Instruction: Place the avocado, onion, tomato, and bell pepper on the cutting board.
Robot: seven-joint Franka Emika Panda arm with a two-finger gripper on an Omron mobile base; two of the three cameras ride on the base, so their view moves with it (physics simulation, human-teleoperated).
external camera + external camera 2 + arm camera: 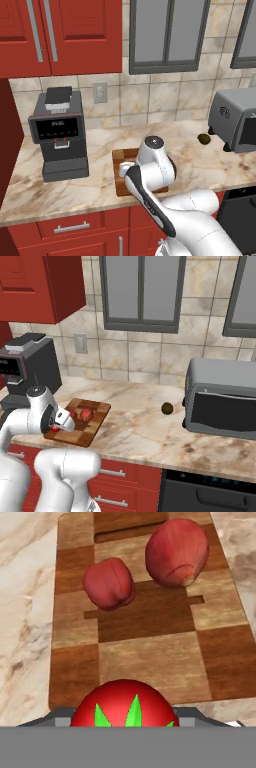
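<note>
Tomato (pixel 125 704) sits right at the claw (pixel 127 722), clamped in it, green stem star facing the hand camera, over the near edge of the cutting board (pixel 145 657). Board long axis runs away from the claw. On the board: bell pepper (pixel 108 583) and onion (pixel 177 552), side by side, onion tapered end toward the claw. Avocado (pixel 167 408) alone on the desk (pixel 145 426), well apart from the board, just beside the toaster oven (pixel 222 398).
</note>
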